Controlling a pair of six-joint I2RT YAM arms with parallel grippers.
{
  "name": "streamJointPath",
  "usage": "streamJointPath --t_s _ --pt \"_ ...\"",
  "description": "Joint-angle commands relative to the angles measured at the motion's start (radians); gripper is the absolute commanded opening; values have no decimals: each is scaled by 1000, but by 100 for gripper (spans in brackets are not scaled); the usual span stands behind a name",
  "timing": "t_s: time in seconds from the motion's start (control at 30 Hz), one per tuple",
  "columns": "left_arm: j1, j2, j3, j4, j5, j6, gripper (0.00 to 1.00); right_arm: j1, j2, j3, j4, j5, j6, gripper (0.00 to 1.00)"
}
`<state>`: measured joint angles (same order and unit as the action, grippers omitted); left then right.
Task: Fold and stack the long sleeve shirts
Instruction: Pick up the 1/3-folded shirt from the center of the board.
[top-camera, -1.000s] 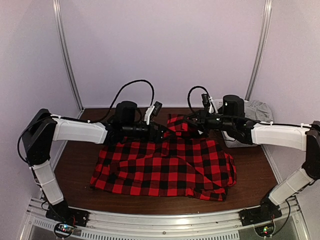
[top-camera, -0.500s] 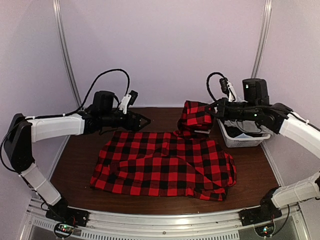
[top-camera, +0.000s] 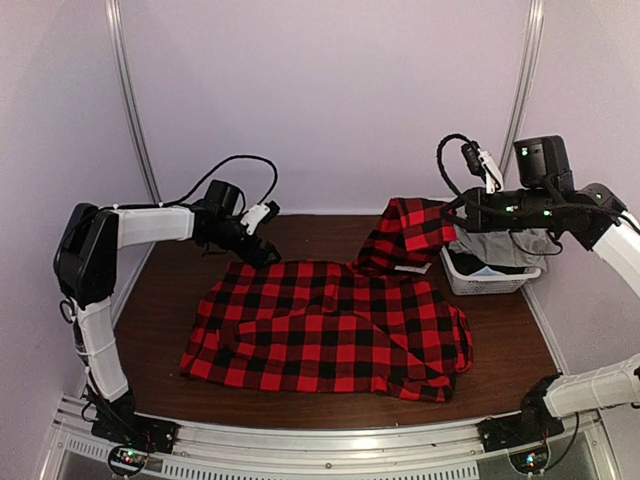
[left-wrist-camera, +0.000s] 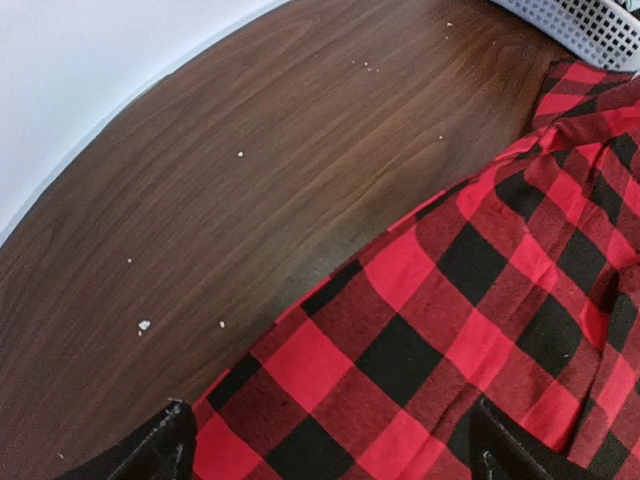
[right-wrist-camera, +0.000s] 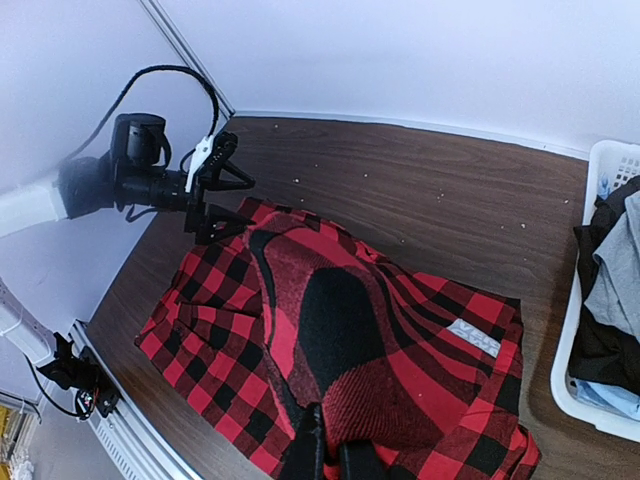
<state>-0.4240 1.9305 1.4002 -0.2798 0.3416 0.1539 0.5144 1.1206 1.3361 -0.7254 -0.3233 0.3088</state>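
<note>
The white mesh basket (top-camera: 490, 281) sits at the far right corner of the dark wooden table (top-camera: 165, 300), with grey and dark clothes heaped inside it. The red-and-black check flannel shirt (top-camera: 330, 335) lies just beside the basket on its left. Most of it is spread flat and runs away from the basket across the middle of the table, toward the arm bases.

The right end effector (top-camera: 447, 213) hangs in the air just above the basket's left rim. Its jaws are pinched tight on a bunch of the shirt's cloth. In the right wrist view the two fingers meet on the fabric with no gap showing. The gripped part stands up as a peak next to the basket and drapes down into the flat part. A small white label (top-camera: 411, 268) shows on the cloth below the peak, on the side facing the basket.

The left end effector (top-camera: 266, 256) is well apart from the basket, at the shirt's far corner on the side away from it. Its jaws stand wide and hold nothing. In the left wrist view one fingertip (left-wrist-camera: 160, 448) sits at the cloth's edge by bare wood and the other is over the check. They do not touch the fabric.
</note>
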Motion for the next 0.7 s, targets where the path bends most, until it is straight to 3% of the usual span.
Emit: streamJointPath --t_s 0.0,0.1,0.47,0.67 --pt "8 137 167 -142 38 237 96 -21 -49 42 -65 0 -47 0" --pt "10 211 258 -230 23 316 95 -27 -61 35 -85 -6 -56 0" --pt "38 318 360 -336 92 494 95 -57 -90 62 -164 -29 -90 0" --pt "61 409 487 -418 132 534 87 -69 -94 85 -202 -27 -102 0"
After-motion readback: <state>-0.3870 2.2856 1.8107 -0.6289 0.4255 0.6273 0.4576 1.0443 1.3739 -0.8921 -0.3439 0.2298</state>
